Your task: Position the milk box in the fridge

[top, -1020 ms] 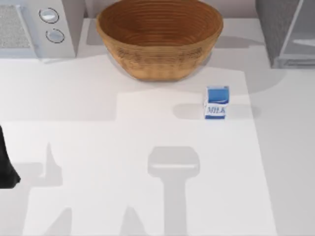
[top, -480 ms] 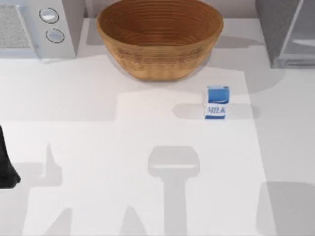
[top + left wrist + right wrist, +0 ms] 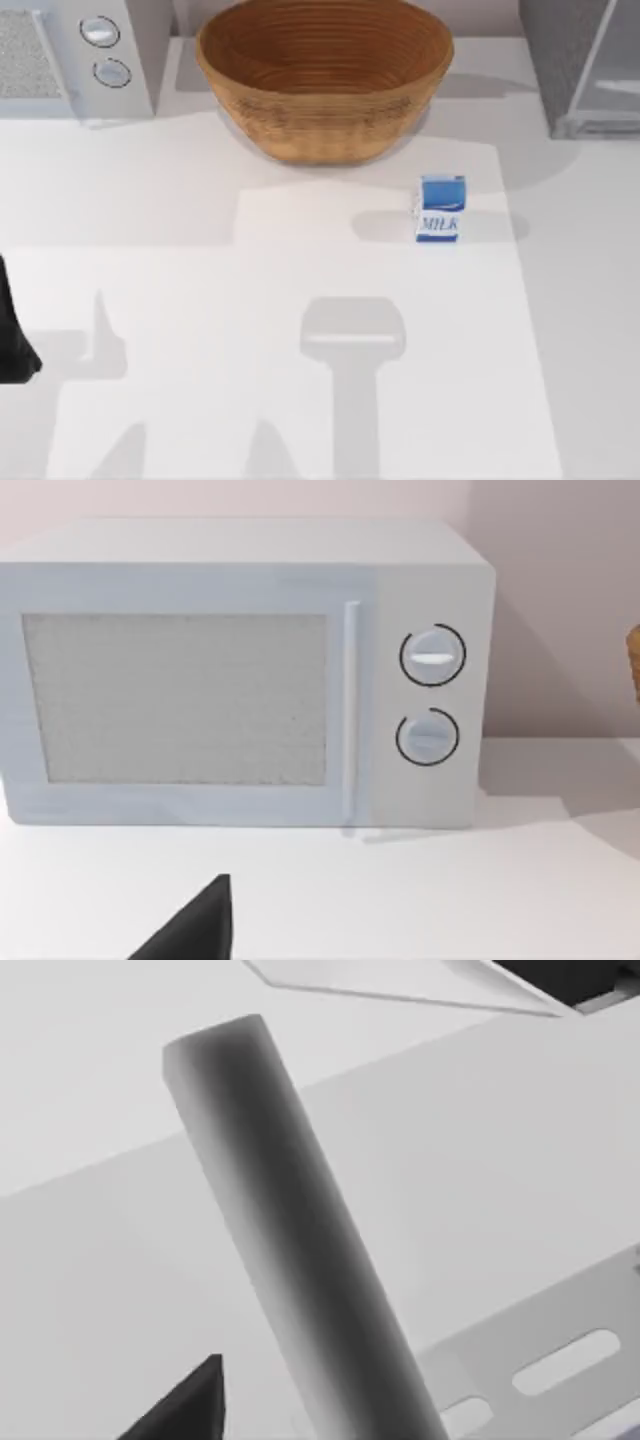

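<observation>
The milk box (image 3: 440,208), a small blue-and-white carton, stands upright on the white table right of centre, in front of the wicker bowl's right side. The fridge (image 3: 565,60), dark grey and speckled with a pale door panel (image 3: 615,70), fills the back right corner. A dark part of my left arm (image 3: 12,340) sits at the table's left edge, far from the carton. A dark tip of my left gripper (image 3: 200,930) points toward the microwave. A dark tip of my right gripper (image 3: 185,1405) shows beside a grey round bar (image 3: 290,1240).
A white microwave (image 3: 70,55) with two round dials (image 3: 432,656) stands at the back left. A large wicker bowl (image 3: 323,75) stands at the back centre. Shadows of the arms lie across the front of the table (image 3: 200,200).
A large shadow that lay at the table's front right half a second ago is gone. The milk box and the left arm have not moved.
</observation>
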Controlling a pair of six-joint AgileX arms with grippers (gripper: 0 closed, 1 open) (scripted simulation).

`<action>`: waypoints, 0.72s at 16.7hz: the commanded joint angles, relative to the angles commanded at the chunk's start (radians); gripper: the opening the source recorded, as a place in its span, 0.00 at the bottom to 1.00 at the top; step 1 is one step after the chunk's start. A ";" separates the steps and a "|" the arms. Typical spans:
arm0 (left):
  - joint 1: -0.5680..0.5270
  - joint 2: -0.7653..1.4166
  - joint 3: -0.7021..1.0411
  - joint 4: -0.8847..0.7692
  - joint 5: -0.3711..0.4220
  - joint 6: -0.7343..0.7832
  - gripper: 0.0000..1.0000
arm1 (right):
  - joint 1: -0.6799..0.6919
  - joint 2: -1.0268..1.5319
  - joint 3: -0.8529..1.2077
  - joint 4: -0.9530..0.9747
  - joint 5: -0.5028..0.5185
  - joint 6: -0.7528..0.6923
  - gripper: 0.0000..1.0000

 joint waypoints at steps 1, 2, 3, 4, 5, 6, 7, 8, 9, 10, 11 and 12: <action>0.000 0.000 0.000 0.000 0.000 0.000 1.00 | -0.152 0.068 0.021 0.047 0.020 -0.004 1.00; 0.000 0.000 0.000 0.000 0.000 0.000 1.00 | -0.303 0.134 0.044 0.095 0.039 -0.008 1.00; 0.000 0.000 0.000 0.000 0.000 0.000 1.00 | -0.452 0.197 0.068 0.145 0.058 -0.014 1.00; 0.000 0.000 0.000 0.000 0.000 0.000 1.00 | -0.600 0.260 0.092 0.195 0.076 -0.020 1.00; 0.000 0.000 0.000 0.000 0.000 0.000 1.00 | -0.744 0.318 0.119 0.246 0.094 -0.028 1.00; 0.000 0.000 0.000 0.000 0.000 0.000 1.00 | -0.887 0.375 0.145 0.297 0.111 -0.036 1.00; 0.000 0.000 0.000 0.000 0.000 0.000 1.00 | -1.024 0.429 0.172 0.347 0.127 -0.045 1.00; 0.000 0.000 0.000 0.000 0.000 0.000 1.00 | -1.160 0.481 0.199 0.398 0.143 -0.055 1.00; 0.000 0.000 0.000 0.000 0.000 0.000 1.00 | -1.289 0.531 0.225 0.446 0.157 -0.066 1.00; 0.000 0.000 0.000 0.000 0.000 0.000 1.00 | -1.416 0.579 0.251 0.494 0.171 -0.078 1.00; 0.000 0.000 0.000 0.000 0.000 0.000 1.00 | -1.537 0.624 0.277 0.540 0.184 -0.092 1.00; 0.000 0.000 0.000 0.000 0.000 0.000 1.00 | -1.653 0.668 0.301 0.585 0.196 -0.106 1.00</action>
